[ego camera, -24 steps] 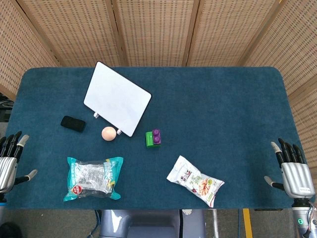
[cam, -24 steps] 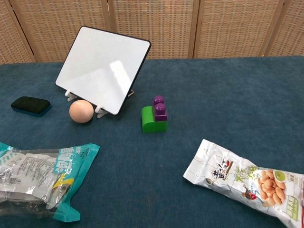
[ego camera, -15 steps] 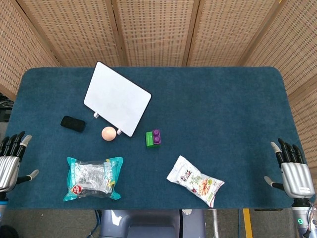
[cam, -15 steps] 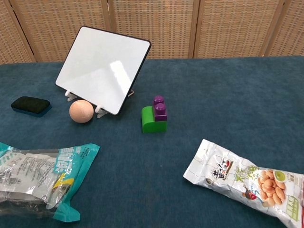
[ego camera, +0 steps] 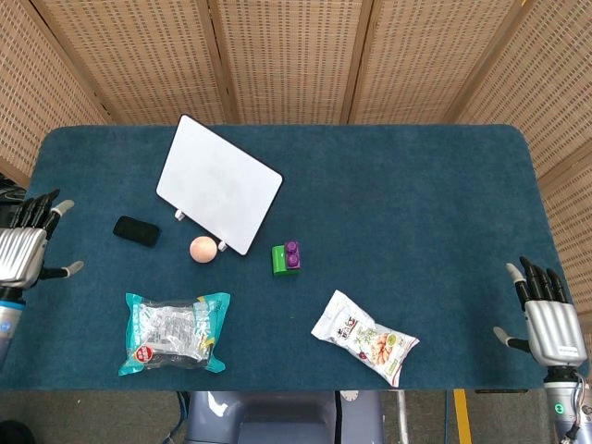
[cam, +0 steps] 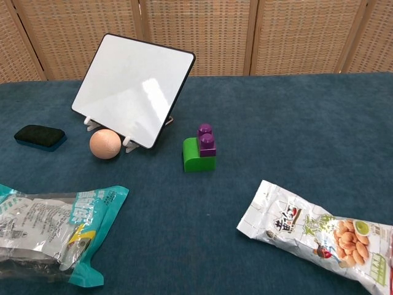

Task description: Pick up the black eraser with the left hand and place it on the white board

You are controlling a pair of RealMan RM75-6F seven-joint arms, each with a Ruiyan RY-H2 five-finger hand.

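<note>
The black eraser (ego camera: pixel 137 230) (cam: pixel 40 136) lies flat on the blue cloth, left of the white board (ego camera: pixel 219 184) (cam: pixel 132 90), which leans tilted on small white feet. My left hand (ego camera: pixel 28 246) hovers at the table's left edge, fingers spread and holding nothing, well to the left of the eraser. At the front right corner my right hand (ego camera: pixel 549 318) is also open and holds nothing. The chest view shows neither hand.
A peach ball (ego camera: pixel 203 248) (cam: pixel 105 144) sits between the eraser and the board's foot. A green and purple block (ego camera: pixel 286 258) (cam: pixel 200 150) stands mid-table. A teal snack bag (ego camera: pixel 175 331) (cam: pixel 46 230) lies front left, a white nut packet (ego camera: pixel 364 337) (cam: pixel 314 234) front right.
My left hand has moved away from the front edge, up along the table's left side toward the eraser's level. The right hand and all objects stayed put.
</note>
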